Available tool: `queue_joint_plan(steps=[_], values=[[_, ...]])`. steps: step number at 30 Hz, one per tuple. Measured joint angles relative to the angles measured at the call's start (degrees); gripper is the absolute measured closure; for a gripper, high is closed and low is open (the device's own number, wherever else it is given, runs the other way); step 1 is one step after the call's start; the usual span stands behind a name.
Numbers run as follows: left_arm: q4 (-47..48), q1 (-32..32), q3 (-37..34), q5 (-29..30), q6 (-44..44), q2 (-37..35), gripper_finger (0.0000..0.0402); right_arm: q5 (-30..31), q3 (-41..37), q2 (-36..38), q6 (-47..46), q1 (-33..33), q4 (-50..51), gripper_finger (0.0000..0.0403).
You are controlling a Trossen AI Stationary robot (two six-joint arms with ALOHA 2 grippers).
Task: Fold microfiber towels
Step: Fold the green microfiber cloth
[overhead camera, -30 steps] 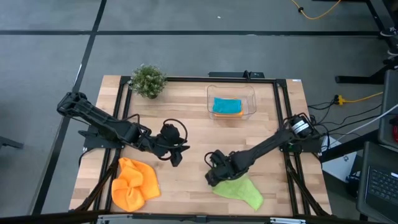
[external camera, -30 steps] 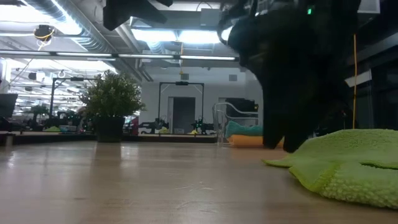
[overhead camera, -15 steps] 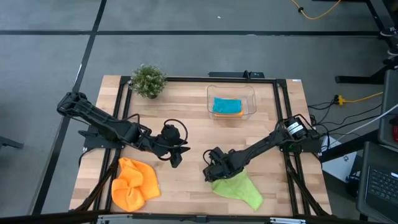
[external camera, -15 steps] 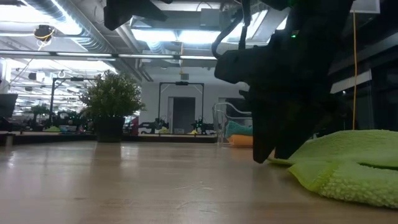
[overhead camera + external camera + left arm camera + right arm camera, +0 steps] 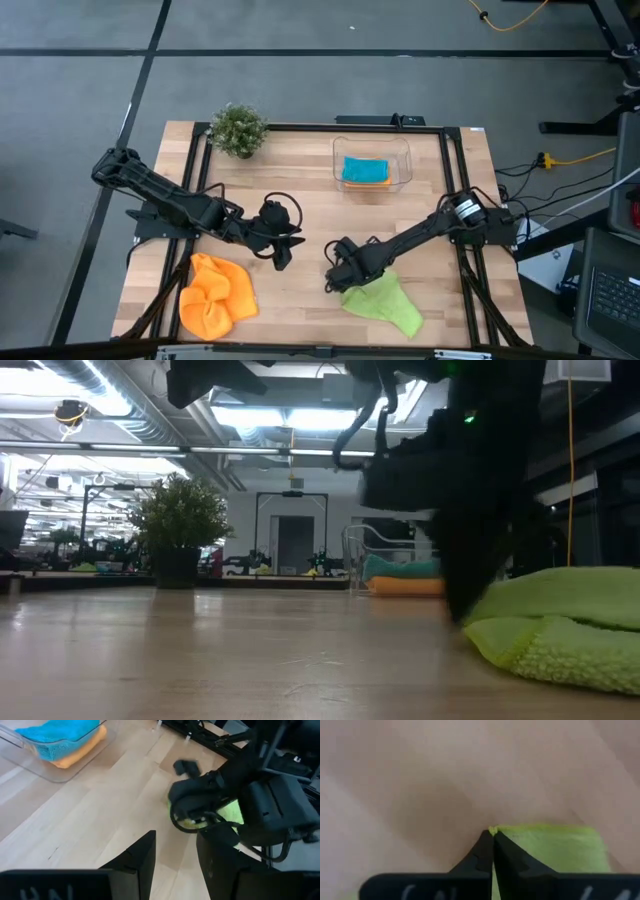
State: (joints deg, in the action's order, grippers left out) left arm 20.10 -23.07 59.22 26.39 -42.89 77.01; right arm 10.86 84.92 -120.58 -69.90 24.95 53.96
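Fingers [image 5: 487, 851] of the right gripper [image 5: 335, 281] are pressed together on a corner of the green towel [image 5: 385, 305], and in the right wrist view a small tip of green cloth shows just between their ends. This pinch at the corner makes sense for folding: I think a corner gives control of one edge, so the cloth can be lifted and laid over itself. The green towel lies on the table [image 5: 310, 200] near the front edge, on the right half, partly bunched and not yet folded flat.

An orange towel [image 5: 215, 293] lies crumpled at the front left, just beside the left gripper [image 5: 283, 252]. The left fingers [image 5: 137, 857] stand apart with nothing between them, and this arm hangs over the middle of the table, probably waiting to help with the second corner.

At the back, a clear tub [image 5: 372, 165] holds a blue towel [image 5: 365, 168] on top of another orange one, both folded; it seems to be the place for finished pieces. A plant [image 5: 238, 129] stands at the back left corner, well apart from the work.
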Motion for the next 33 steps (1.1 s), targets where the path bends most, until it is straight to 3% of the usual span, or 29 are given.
queue_joint_plan(steps=[3, 7, 11, 15, 22, 33], values=[[0.0, 0.0, 0.0, -1.4, 0.0, 0.0, 0.0266, -2.5, 9.4, 0.0, 5.4, 0.0, 12.3, 0.0397], [0.0, 0.0, 0.0, -5.0, 0.0, 0.0, 0.0266, 0.1, 24.8, 0.4, 9.2, 0.8, 27.5, 0.0399], [-0.9, 0.0, 0.0, -10.4, 0.7, 0.0, 0.0266, 2.1, 39.0, 0.4, 10.2, 2.7, 33.9, 0.0401], [-7.2, -0.6, 0.0, -10.8, 9.0, 0.0, 0.0266, 6.5, 49.1, 0.4, 11.4, 4.1, 33.7, 0.0401], [-26.2, -1.4, 0.0, -10.7, 18.9, 0.0, 0.0266, 11.0, 48.1, 3.2, 10.4, 4.2, 31.0, 0.0402], [-26.5, -1.4, 0.0, -6.8, 19.6, 5.2, 0.0266, 14.1, 48.1, 3.2, 12.6, 1.1, 24.8, 0.0403]])
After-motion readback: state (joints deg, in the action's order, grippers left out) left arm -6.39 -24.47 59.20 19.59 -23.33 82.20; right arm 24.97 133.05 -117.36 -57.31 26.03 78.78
